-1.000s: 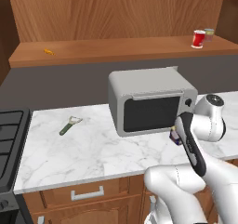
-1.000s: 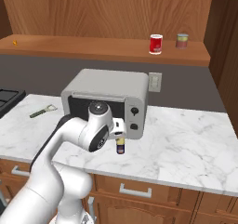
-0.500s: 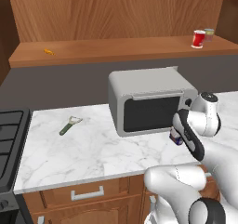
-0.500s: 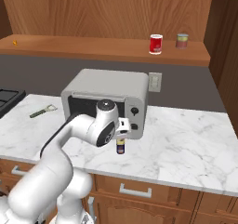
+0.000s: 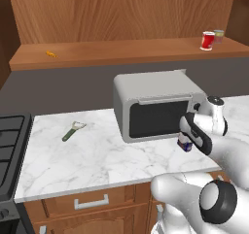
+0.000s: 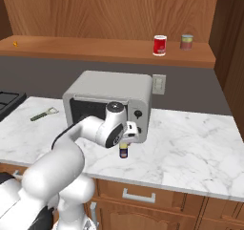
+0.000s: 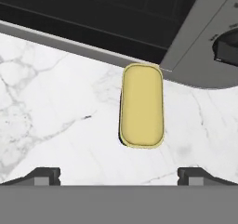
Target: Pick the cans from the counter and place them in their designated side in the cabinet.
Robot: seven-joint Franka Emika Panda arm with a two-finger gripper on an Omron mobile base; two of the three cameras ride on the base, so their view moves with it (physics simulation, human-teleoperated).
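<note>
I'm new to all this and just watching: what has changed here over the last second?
The arm has swung its hand farther over and down toward the blue can standing on the counter in front of the microwave. The gripper, open, hangs above the can without touching it. The can, red can and peeler have stayed put.

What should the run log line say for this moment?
claw: open, above blue can | blue can: on counter by microwave, not gripped | red can: on cabinet
</note>
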